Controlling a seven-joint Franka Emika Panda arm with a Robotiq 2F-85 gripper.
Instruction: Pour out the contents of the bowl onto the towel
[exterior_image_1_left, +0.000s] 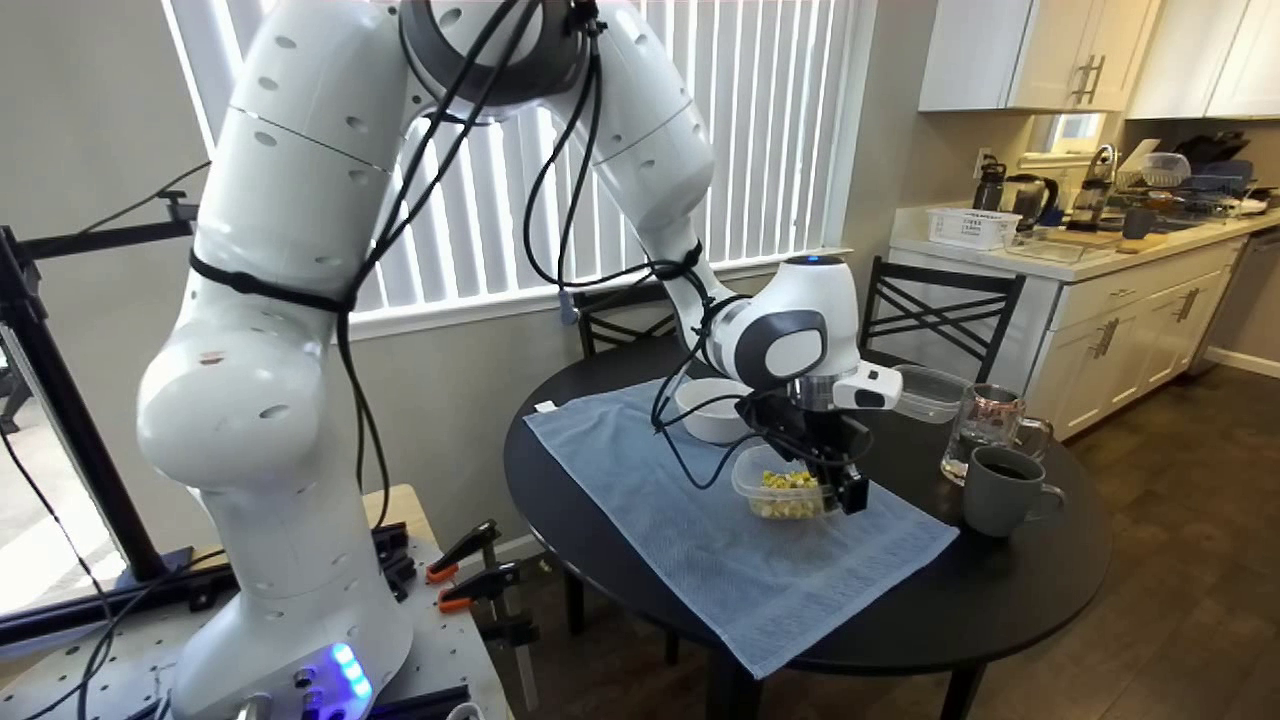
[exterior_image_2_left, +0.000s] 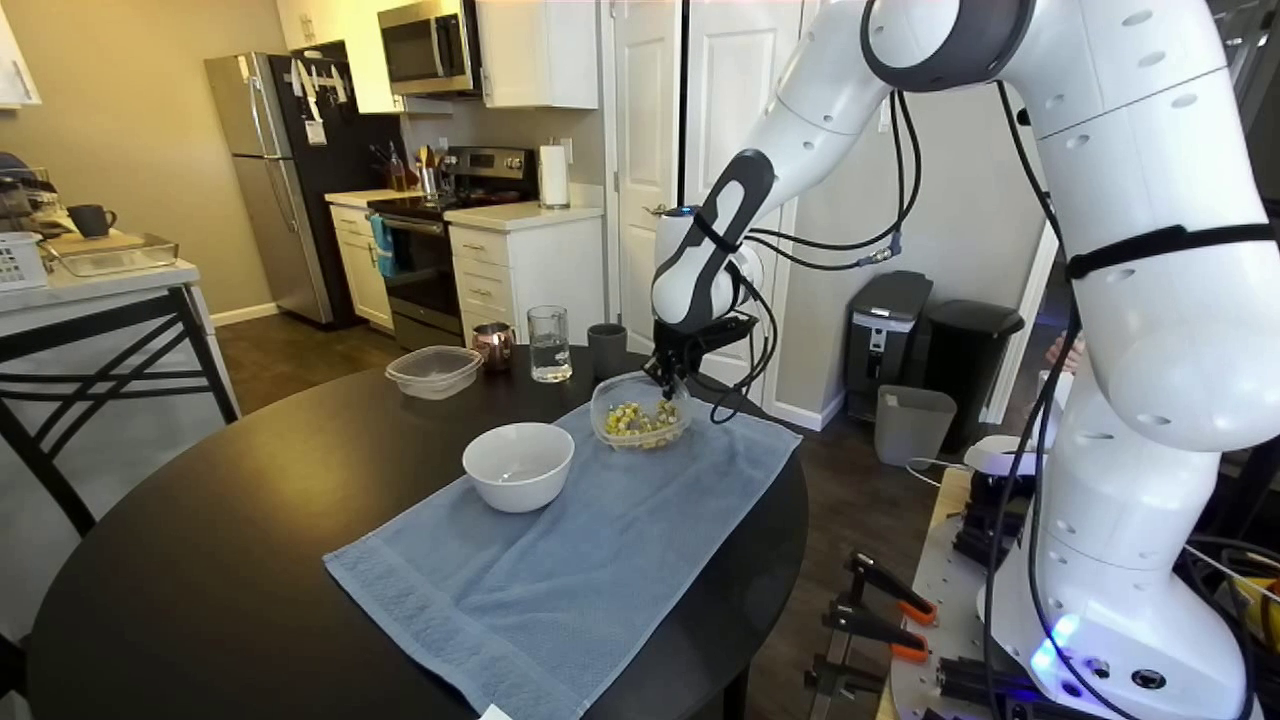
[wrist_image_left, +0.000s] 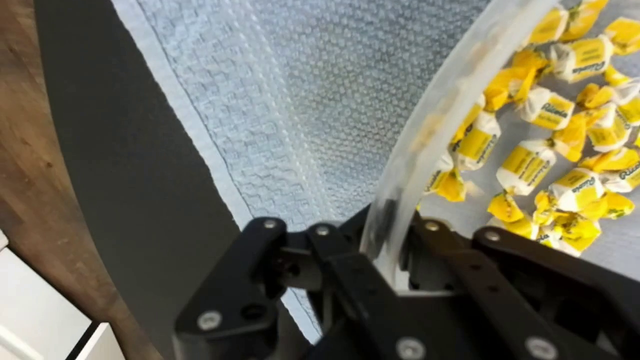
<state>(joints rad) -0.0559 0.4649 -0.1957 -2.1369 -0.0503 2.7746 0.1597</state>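
Clear bowl pt. outside wrist cam

From my station I see the towel as nubbly woven cloth, and the clear bowl as smooth, translucent plastic. The candies look papery, crinkled at their twisted ends. My gripper is matt black with bright metal screw heads; the arm has a glossy white shell. The white bowl shines smooth, the copper mug gleams like polished metal, and the dark table has a soft sheen
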